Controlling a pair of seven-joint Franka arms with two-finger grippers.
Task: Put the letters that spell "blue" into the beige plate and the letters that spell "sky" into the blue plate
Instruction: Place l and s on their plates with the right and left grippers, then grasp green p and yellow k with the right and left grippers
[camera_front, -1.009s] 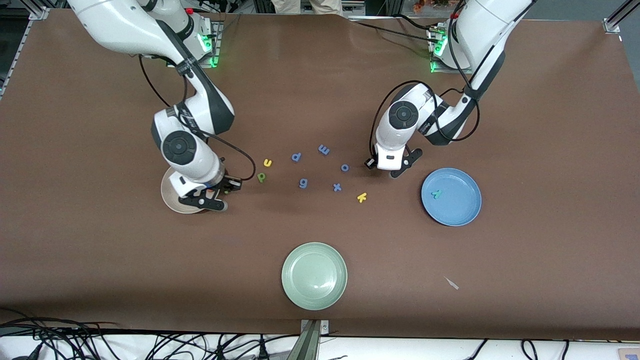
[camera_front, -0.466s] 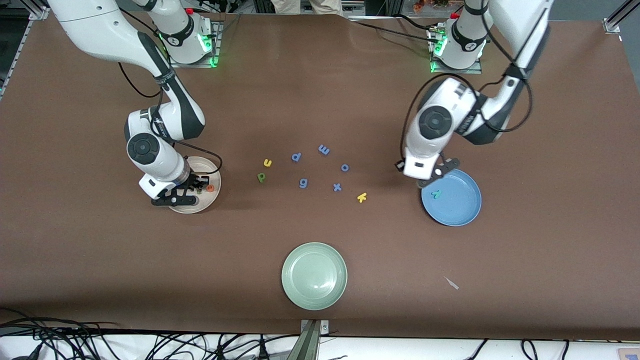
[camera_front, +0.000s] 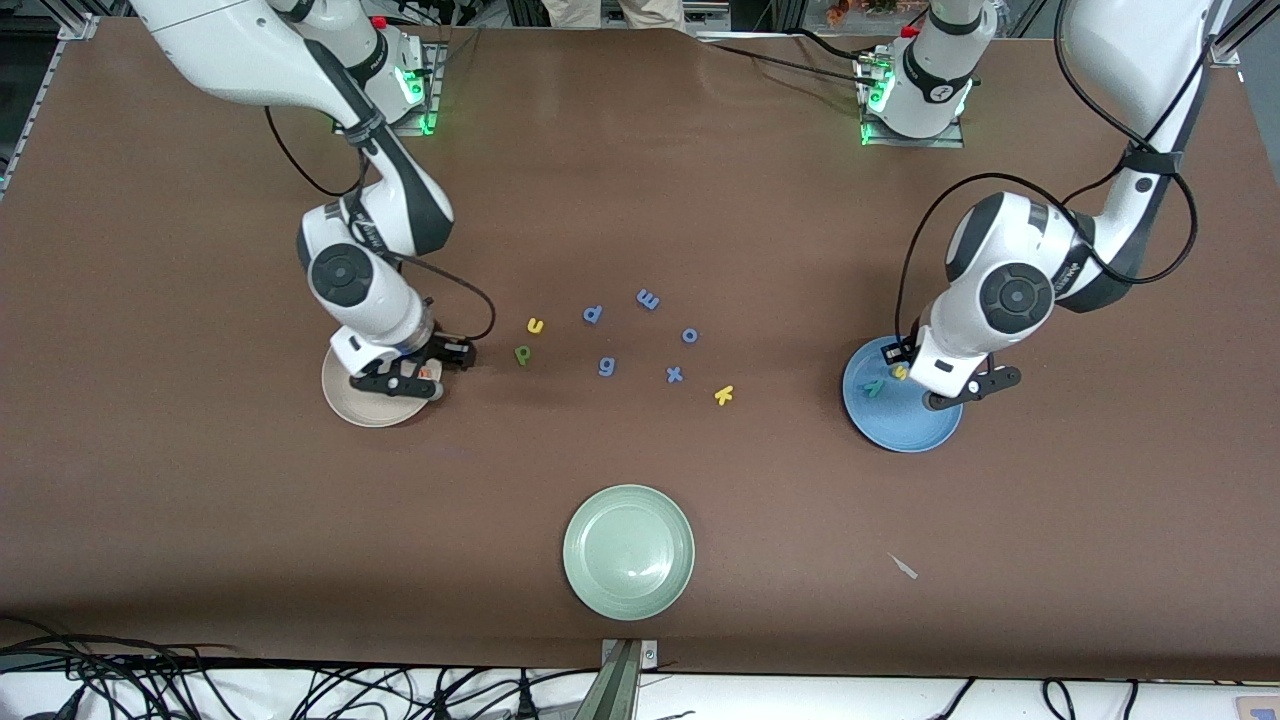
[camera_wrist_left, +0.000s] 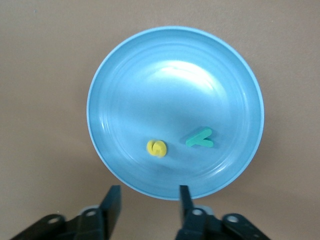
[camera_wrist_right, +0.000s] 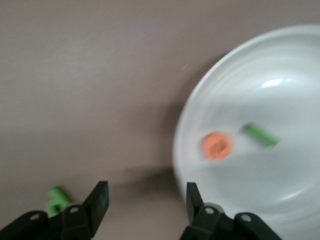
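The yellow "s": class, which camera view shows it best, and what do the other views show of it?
The left wrist view shows the yellow "s" best: unobstructed, lying in the blue plate beside the teal "y". The front view shows only a small yellow speck beside the left arm's wrist. The right wrist view does not show it.

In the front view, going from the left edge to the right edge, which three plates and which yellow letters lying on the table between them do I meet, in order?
beige plate → yellow "u" → pale green plate → yellow "k" → blue plate
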